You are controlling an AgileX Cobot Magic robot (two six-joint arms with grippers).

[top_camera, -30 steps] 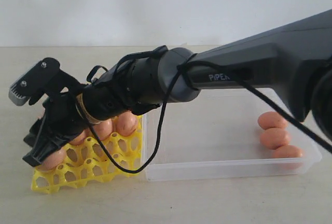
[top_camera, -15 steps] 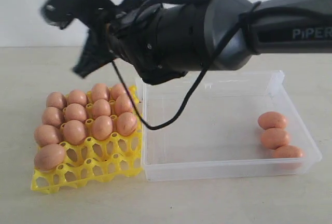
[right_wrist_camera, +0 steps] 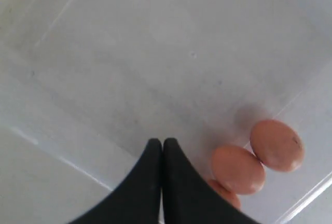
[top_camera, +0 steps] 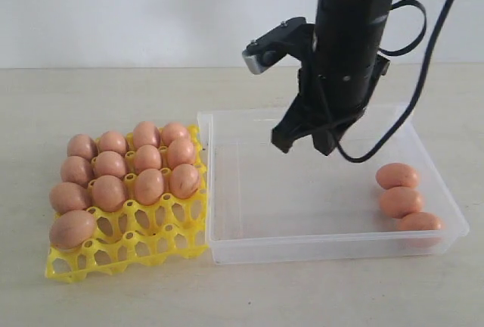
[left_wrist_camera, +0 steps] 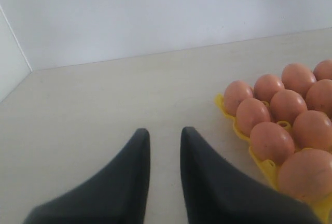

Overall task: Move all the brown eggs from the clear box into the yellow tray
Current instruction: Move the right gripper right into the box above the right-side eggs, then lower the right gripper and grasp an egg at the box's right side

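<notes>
Three smooth oval pinkish-brown eggs [top_camera: 401, 201] are seen in a row at one end of the large shallow clear plastic box [top_camera: 325, 248], below the right fingers [right_wrist_camera: 150, 175] and off to one side of their tips. These fingers are pressed together, nothing held, above the box floor. Thirteen more eggs are seated in the bright yellow lattice egg tray [top_camera: 128, 257], well apart from these fingers; open cups are seen along one edge. The left fingers [left_wrist_camera: 129, 177] are held slightly apart, empty, over the pale surface [left_wrist_camera: 104, 105] beside the tray. For a sound pick, the right fingers should be opened before descent, centred over an end egg, and closed gently across its narrow width.
</notes>
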